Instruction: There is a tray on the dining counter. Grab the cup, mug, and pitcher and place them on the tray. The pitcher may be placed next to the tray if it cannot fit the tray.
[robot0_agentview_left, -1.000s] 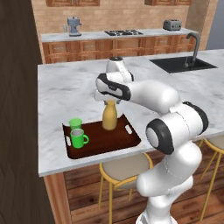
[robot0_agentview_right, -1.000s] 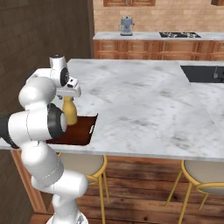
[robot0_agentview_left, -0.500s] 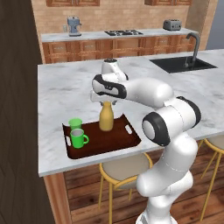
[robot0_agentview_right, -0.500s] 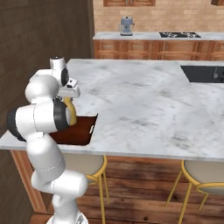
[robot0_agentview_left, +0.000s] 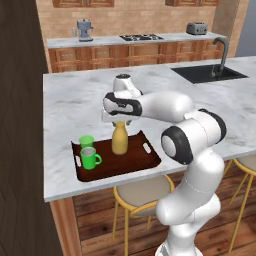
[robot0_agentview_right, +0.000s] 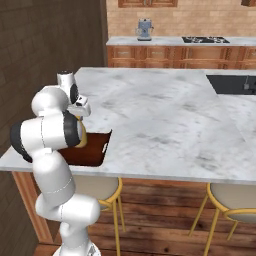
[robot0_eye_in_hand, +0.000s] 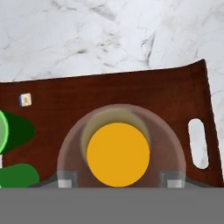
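Your arm has kept about the same height over the last second: a second ago the tool sat low around the pitcher's neck, and now the tool (robot0_agentview_left: 119, 118) is still there with the pitcher (robot0_agentview_left: 119, 139) between its jaws. In the hand view you look straight down on the pitcher's mouth, and the two fingertips (robot0_eye_in_hand: 66, 179) sit on either side of the body, gripping it. You still hold it.

The pitcher is upright on the tray (robot0_agentview_left: 145, 162), about the middle of it, toward the far rim. I judge the last placement all but made and the task as good as finished; what remains for you is to open the jaws, release the pitcher and draw the arm clear without knocking the neck.

Count what you have:
- One tray, on the near left part of the dining bench (robot0_agentview_left: 75, 100).
- One cup (robot0_agentview_left: 86, 141), on the left end of the tray, far side.
- One mug (robot0_agentview_left: 90, 158), just in front of the cup, handle pointing right.
- One pitcher, to the right of both green pieces and apart from them.

All three vessels sit inside the rim.
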